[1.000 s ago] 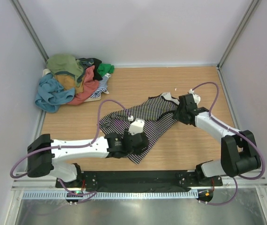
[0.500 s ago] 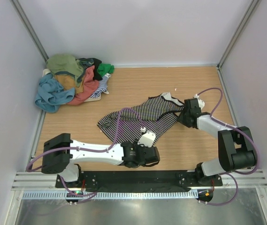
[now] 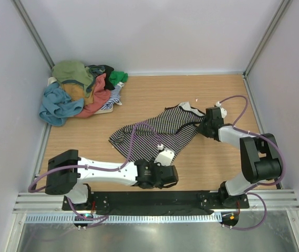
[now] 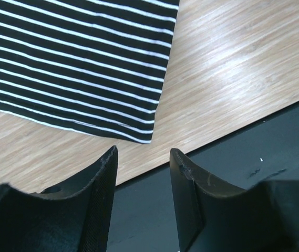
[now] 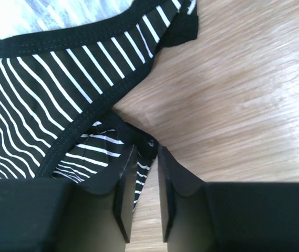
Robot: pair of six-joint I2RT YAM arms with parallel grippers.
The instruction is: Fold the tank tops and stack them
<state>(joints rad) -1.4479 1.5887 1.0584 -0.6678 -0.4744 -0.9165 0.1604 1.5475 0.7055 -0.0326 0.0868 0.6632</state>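
On my left gripper point(image 4: 141, 163) the jaws stand moderately apart and hold nothing; the corner of the striped tank top point(image 4: 75, 63) lies flat on the table point(image 4: 233, 79) just ahead of them, not touching. On my right gripper point(image 5: 145, 157) the jaws leave only a narrow gap, and a folded piece of the top's strap sits inside this gap. I cannot tell if they already pinch it firmly. The other tank tops point(image 3: 78, 92) lie in a heap well apart from both jaws, far ahead and left.
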